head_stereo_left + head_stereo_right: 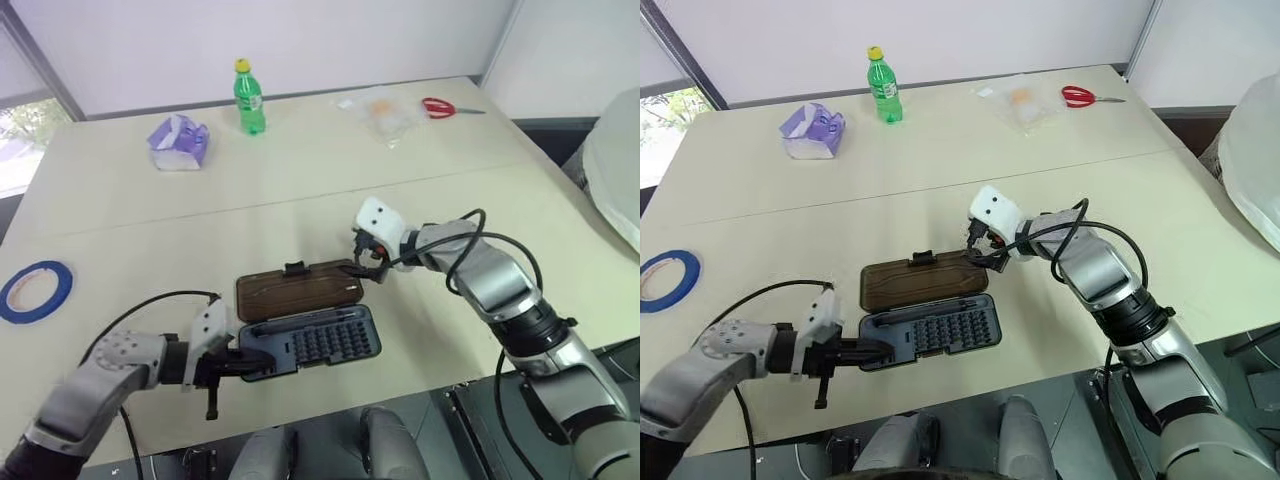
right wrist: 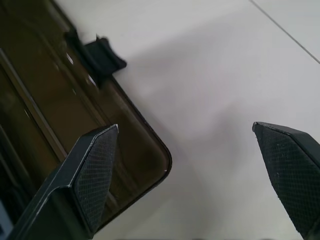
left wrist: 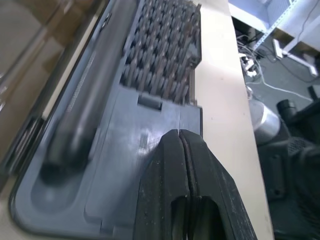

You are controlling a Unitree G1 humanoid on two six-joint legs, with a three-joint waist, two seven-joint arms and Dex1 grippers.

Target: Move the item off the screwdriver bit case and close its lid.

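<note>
On the pale beige desk (image 1: 420, 200) the flat rectangular screwdriver bit case (image 1: 308, 341) lies open near the front edge, its dark blue-grey plastic tray with rows of small bit slots on the near side and its see-through smoky-brown lid (image 1: 297, 285) folded flat on the far side, a small black latch tab (image 1: 294, 268) at the lid's far edge. The flat blue ring of tape (image 1: 36, 291) rests on the desk far off to the left, well apart from the case. The left end effector (image 1: 250, 362) has its two black fingers pressed together with nothing between them, their tips lying over the left end of the tray. The right end effector (image 2: 187, 175) is spread wide and holds nothing; it hangs at the lid's far right corner, one finger (image 2: 97, 175) over the lid and the other (image 2: 292, 170) over bare desk. Along the far side stand a green plastic bottle with a yellow cap (image 1: 248, 97), a crumpled purple-and-white packet (image 1: 179, 141) to its left, and to its right a clear plastic bag (image 1: 384, 113) beside red-handled scissors (image 1: 445, 108).
</note>
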